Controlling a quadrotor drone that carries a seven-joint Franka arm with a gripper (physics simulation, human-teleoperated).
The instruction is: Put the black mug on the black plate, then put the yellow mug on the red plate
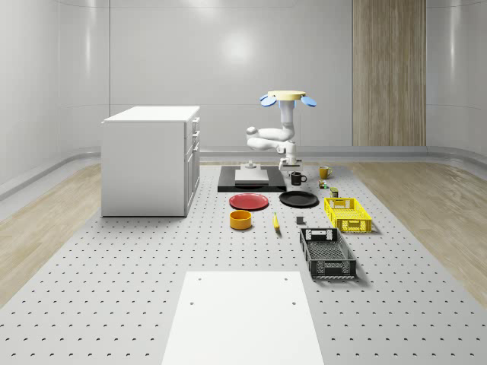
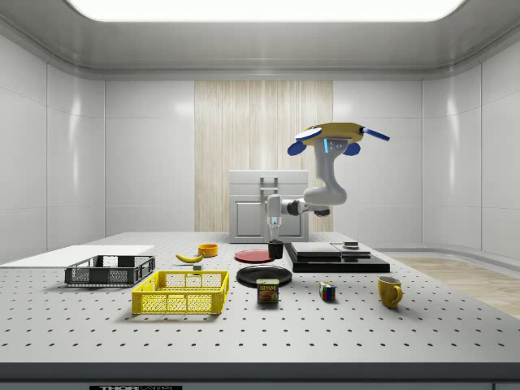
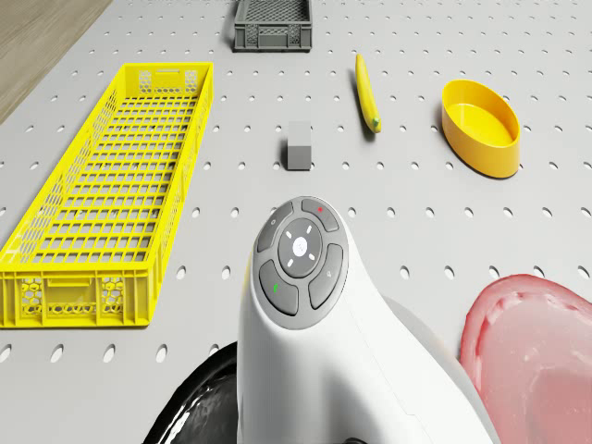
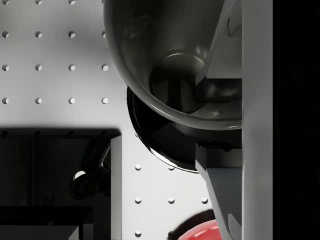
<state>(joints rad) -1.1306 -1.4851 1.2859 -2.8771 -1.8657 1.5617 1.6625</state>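
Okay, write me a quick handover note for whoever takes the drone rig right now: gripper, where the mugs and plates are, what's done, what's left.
Gripper: shut on the black mug, one finger inside its rim in the wrist view, mug lifted clear of the table beside the black platform.
Drone: hovering above the platform's right edge.
Black plate: bare, just ahead of the held mug.
Red plate: bare, beside the black plate.
Yellow mug: untouched on the table, past the platform.
Done: black mug grasped and lifted.
Left: set it on the black plate, then move the yellow mug to the red plate.
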